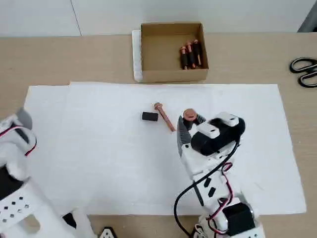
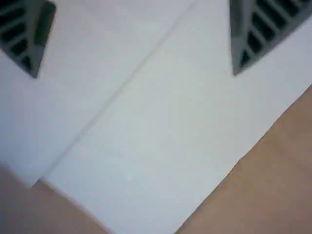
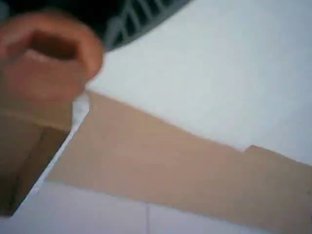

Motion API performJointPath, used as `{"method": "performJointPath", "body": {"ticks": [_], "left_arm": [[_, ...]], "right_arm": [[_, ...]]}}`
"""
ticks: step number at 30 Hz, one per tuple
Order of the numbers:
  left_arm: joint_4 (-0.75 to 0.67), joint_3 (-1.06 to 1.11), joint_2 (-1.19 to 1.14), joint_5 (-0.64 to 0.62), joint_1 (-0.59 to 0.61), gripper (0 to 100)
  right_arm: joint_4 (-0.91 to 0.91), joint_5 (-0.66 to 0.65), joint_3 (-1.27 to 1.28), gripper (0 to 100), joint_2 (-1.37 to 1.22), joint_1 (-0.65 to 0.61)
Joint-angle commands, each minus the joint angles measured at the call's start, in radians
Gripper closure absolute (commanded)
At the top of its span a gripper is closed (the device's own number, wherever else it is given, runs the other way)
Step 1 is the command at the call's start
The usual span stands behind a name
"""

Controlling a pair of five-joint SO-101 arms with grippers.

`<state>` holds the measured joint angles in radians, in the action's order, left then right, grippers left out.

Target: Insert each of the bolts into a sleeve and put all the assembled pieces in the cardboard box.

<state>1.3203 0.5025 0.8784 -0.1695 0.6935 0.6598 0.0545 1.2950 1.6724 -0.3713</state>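
Observation:
My right gripper is shut on a copper bolt, held a little right of the paper's middle. In the right wrist view the bolt's head looms close beside a dark finger; I cannot tell whether a sleeve is on it. A loose black sleeve lies on the white paper, with another copper bolt just right of it. The cardboard box at the back holds assembled pieces. My left gripper hangs open over the paper near its edge, at the far left.
Black scissors lie on the wooden table at the far right. The right arm's base and cables stand at the front edge. The paper's left and front parts are bare.

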Motion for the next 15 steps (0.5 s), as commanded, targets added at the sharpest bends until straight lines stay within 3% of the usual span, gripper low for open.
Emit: {"method": "performJointPath", "body": {"ticks": [1,8,15], "left_arm": [[0.002,0.099,0.003,0.091,0.021,76],[-0.023,0.265,0.003,0.157,0.028,76],[-0.025,0.295,0.003,0.158,0.025,76]], "right_arm": [[-0.061,-0.025,-0.253,99.5,-0.203,0.056],[-0.206,-0.023,-0.740,99.5,-0.819,0.137],[-0.363,-0.018,-1.119,99.5,-1.383,0.147]]}}
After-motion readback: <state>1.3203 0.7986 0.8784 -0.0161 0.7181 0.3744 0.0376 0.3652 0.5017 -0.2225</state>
